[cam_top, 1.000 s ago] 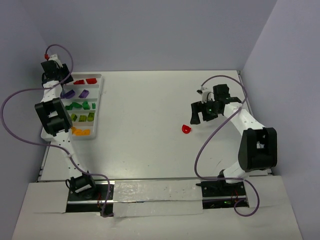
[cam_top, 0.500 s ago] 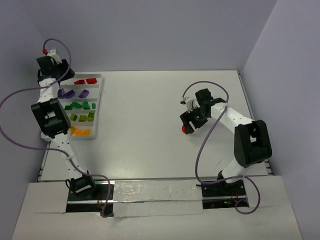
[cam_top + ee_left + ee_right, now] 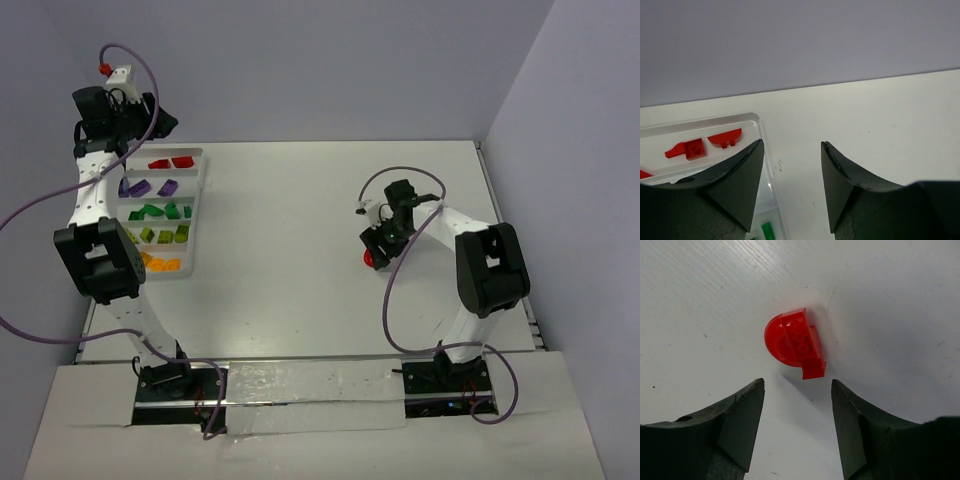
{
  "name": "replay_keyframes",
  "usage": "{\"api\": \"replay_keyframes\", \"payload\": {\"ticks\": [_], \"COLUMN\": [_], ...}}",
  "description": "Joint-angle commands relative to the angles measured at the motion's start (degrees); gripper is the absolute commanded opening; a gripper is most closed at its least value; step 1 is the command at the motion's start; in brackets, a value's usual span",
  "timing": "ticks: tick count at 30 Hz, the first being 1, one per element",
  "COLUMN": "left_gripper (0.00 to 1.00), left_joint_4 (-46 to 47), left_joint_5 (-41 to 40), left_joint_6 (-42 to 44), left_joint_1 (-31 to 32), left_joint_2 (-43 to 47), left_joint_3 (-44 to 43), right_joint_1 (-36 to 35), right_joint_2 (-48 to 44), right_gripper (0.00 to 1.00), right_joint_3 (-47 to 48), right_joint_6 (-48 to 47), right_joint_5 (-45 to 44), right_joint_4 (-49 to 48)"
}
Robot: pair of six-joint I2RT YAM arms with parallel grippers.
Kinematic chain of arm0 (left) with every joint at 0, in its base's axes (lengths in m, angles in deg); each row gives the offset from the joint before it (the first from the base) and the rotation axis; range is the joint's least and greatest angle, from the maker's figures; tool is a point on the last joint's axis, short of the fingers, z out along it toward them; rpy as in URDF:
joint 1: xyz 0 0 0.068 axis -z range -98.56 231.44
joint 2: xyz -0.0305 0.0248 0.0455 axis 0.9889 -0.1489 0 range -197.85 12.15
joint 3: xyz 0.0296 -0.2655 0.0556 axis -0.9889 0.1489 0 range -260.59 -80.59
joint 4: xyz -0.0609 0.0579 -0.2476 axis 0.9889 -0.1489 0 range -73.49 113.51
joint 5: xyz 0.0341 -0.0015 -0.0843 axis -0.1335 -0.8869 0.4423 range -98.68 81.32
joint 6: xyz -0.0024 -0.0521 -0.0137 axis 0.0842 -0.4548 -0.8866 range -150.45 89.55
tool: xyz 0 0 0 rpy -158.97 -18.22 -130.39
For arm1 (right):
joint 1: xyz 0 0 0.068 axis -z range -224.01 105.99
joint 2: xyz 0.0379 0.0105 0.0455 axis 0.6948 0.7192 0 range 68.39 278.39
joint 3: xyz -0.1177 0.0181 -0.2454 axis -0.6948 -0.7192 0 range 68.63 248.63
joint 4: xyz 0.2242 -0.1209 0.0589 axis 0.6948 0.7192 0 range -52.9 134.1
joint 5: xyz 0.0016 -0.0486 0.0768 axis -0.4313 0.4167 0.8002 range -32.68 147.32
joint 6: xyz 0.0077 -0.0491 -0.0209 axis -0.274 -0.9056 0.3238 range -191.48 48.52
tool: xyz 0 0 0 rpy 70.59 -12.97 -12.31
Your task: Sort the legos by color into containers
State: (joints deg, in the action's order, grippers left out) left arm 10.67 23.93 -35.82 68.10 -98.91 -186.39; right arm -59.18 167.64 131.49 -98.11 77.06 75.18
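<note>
Fingers [image 3: 740, 425] of the right gripper [image 3: 797, 385] spread wide, nothing between them. Loose red lego [image 3: 794, 344] lies on the table [image 3: 900, 300] just past the tips, 12 o'clock in the wrist view, untouched. Top view puts it near 3 o'clock of table centre. Left gripper [image 3: 791, 144] also spread, empty, raised above the tray [image 3: 759, 119] corner at 10 o'clock. Tray rows from 12 to 6: red pieces [image 3: 690, 149], purple pieces [image 3: 135, 187], green pieces [image 3: 150, 211], lime pieces [image 3: 165, 236], orange pieces [image 3: 160, 265].
</note>
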Motion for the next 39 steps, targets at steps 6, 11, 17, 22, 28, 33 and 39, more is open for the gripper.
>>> {"api": "replay_keyframes", "payload": {"ticks": [6,11,17,22,28,33,39], "left_gripper": [0.58,0.58,0.58,0.58,0.57,0.56,0.56], "left_joint_4": [-2.29,-2.4,-2.45,-2.19,-1.81,-1.22,0.03], "left_joint_5": [5.79,5.78,5.53,6.15,7.46,11.08,19.81], "left_joint_6": [0.49,1.71,2.41,0.97,-1.94,-6.44,-11.18], "left_joint_1": [1.57,2.94,4.31,4.72,5.01,5.57,8.66], "left_joint_2": [2.54,3.98,4.67,4.62,5.5,7.5,11.96], "left_joint_3": [2.38,4.31,5.87,5.87,6.28,8.12,17.86], "right_joint_1": [-0.57,-0.57,-0.57,-0.57,-0.57,-0.57,-1.53], "right_joint_2": [3.1,4.13,5.01,5.95,4.91,0.62,-6.04], "right_gripper": [0.56,0.53,0.48,0.44,0.27,0.18,0.17], "right_joint_3": [3.91,4.64,4.99,5.43,4.53,3.67,5.7], "right_joint_6": [-2.38,-2.25,-2.51,-2.95,-3.25,-2.63,0.7], "right_joint_5": [-0.72,-0.49,-0.4,-0.14,0.59,2.91,8.28], "right_joint_4": [-2.78,-3.53,-3.96,-4.07,-4.36,-4.47,-5.51]}}
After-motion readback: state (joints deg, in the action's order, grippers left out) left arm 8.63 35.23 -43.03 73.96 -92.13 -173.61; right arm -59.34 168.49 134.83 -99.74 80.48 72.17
